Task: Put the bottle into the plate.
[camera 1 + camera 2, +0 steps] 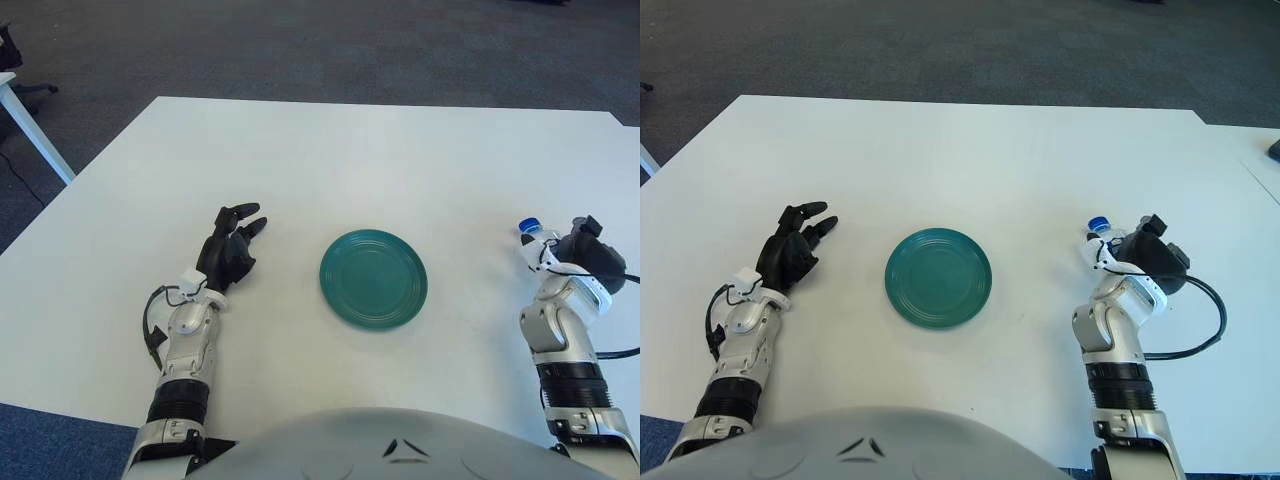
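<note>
Just bottle (pixel 531 236) at right hand (pixel 585 256)

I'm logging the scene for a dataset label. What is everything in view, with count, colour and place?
Round green ceramic-looking plate: one, teal green, middle of the table, nothing on it.
Clear plastic bottle with a blue cap: one, far right of the table, right of the plate, at the right hand.
White rectangular table: one, white, fills most of the view.
Carpeted floor: dark grey, beyond the table.
Left hand: one, black, left of the plate, fingers spread, holding nothing.
Right hand: one, black, right edge, beside the bottle; whether it grips it cannot be told.
</note>
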